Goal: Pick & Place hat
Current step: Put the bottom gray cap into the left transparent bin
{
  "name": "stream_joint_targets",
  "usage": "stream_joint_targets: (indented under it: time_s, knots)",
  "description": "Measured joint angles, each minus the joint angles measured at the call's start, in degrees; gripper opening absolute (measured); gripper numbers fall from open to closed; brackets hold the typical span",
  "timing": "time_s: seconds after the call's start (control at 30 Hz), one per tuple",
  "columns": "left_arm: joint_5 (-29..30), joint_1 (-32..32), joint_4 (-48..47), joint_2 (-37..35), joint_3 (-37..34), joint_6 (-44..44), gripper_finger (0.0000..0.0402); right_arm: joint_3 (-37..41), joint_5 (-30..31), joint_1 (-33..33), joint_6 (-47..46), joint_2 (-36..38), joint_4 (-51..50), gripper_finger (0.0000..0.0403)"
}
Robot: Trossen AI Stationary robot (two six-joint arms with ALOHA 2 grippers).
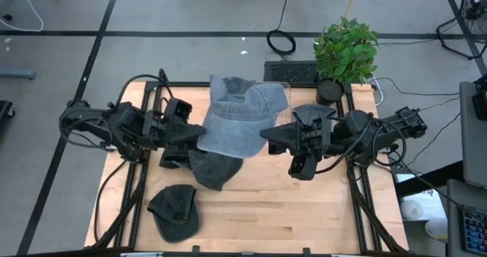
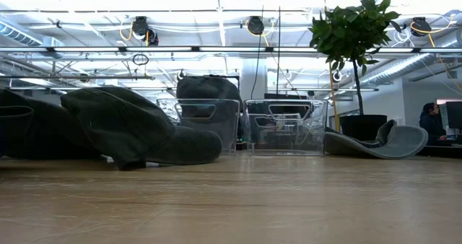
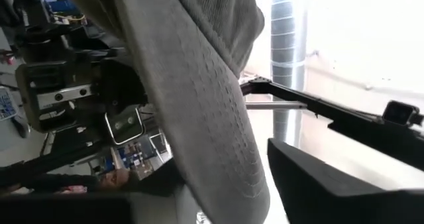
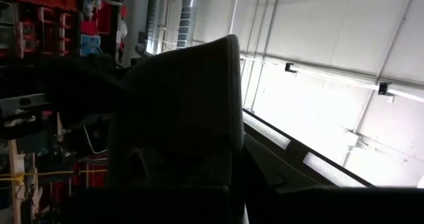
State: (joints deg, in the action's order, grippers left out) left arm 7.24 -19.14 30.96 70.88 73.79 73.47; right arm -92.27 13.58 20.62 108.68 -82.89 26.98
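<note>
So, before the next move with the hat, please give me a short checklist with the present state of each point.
1. Light gray hat off the table, held up between both arms: ok.
2. Left gripper at the hat's brim: ok; firm grip: cannot tell.
3. Right gripper at the hat's other edge: ok; shut on it: cannot tell.
4. Dark hat lies right under the raised one: not ok.
5. Second dark hat lies apart, near the front: ok.
</note>
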Motion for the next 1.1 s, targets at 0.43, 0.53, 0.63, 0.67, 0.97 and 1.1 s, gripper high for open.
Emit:
stream_joint_targets:
  time_s: [0.43,0.53,0.63,0.67,0.97,1.1]
  knots:
    - [-3.76,0.75,0.58,-0.16,0.25,-5.97,0.0015,0.00,0.02,0.00,0.04,0.00,-0.67,0.0007]
    - [-4.83,0.99,0.90,-0.16,0.23,-7.90,0.0009,0.00,0.46,0.00,-0.14,0.00,-2.28,0.0023]
    - [-5.85,1.88,2.40,-0.12,0.14,-9.36,0.0009,0.00,4.18,0.28,-3.48,0.00,-3.46,0.0045]
    - [-6.25,2.26,2.92,-0.09,0.14,-9.98,0.0009,0.00,5.91,0.68,-4.99,0.00,-3.76,0.0053]
    - [-13.53,7.02,2.45,-0.03,0.03,-8.39,0.0008,0.00,18.56,6.49,-16.42,0.04,-3.16,0.0127]
    - [-17.75,9.29,1.71,-0.03,0.03,-8.92,0.0008,0.02,28.09,8.83,-24.43,0.04,-1.59,0.0145]
